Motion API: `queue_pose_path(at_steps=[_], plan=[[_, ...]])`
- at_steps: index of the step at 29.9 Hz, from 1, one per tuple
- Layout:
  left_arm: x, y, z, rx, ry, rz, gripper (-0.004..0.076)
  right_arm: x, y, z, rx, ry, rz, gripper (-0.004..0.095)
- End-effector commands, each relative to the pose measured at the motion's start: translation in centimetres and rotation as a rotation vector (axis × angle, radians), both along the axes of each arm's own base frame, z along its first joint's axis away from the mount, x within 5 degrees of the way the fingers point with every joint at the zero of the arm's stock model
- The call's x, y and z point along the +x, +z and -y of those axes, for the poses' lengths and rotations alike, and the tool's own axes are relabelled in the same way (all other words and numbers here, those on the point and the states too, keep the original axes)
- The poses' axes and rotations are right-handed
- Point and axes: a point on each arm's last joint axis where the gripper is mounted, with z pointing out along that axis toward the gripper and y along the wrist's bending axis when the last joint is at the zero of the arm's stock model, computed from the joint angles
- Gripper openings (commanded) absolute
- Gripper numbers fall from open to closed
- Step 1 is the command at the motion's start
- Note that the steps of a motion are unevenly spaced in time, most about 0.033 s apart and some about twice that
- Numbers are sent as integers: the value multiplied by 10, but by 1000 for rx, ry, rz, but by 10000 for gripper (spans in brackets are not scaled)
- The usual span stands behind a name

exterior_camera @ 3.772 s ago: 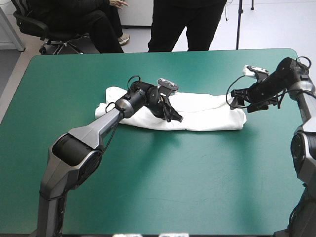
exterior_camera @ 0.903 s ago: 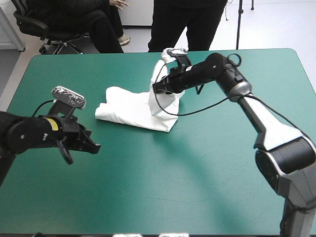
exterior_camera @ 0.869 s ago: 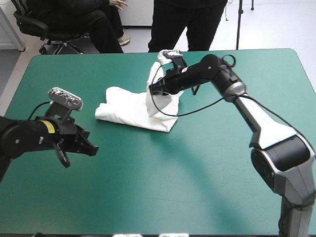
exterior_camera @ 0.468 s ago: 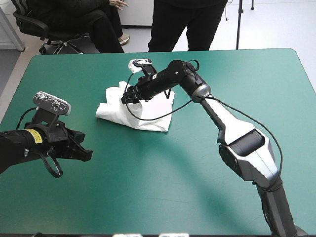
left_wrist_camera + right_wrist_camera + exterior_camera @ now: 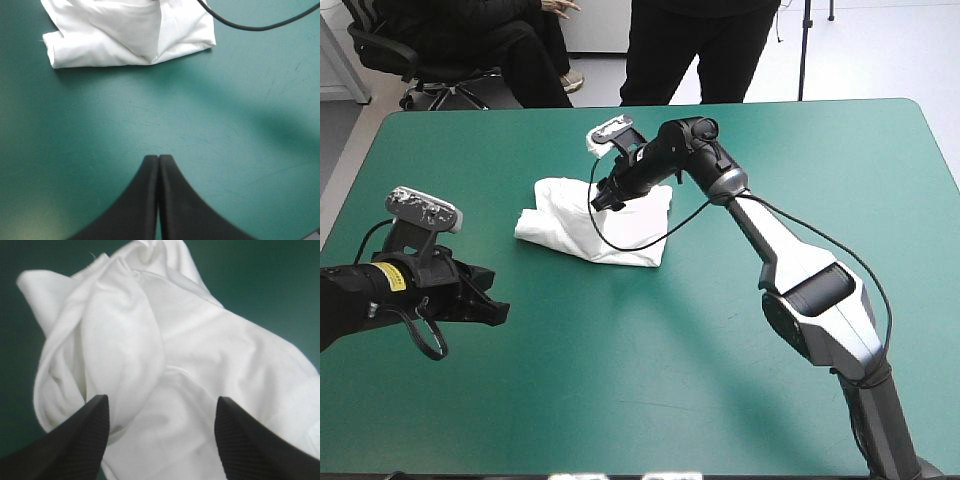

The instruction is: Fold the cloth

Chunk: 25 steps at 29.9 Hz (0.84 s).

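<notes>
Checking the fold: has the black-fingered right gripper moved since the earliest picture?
Yes: leftward from the teal-green table's right side; the right gripper now hangs open over the folded white T-shirt.

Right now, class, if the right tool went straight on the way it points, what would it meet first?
The folded T-shirt: it fills the space just ahead of the open right tool, which would likely press into it first.

The T-shirt [image 5: 570,228] lies left of centre on the table [image 5: 720,350]; the right gripper [image 5: 603,200] hangs over it, the left gripper [image 5: 498,312] well apart, nearer the front-left.
</notes>
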Motion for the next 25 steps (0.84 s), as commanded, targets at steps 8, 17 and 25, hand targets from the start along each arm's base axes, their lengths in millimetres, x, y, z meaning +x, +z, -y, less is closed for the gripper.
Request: queue_pose_path(at_steps=[8, 17, 25], plan=[[-9, 4, 0, -36, 9, -50, -18, -14, 71, 65, -27, -60, 61, 567], [-8, 4, 0, -39, 11, -47, -18, -7, 48, 121, 119, -153, -94, 568], [-7, 6, 0, -49, 14, -26, -18, 3, 14, 113, 177, -155, -169, 571]])
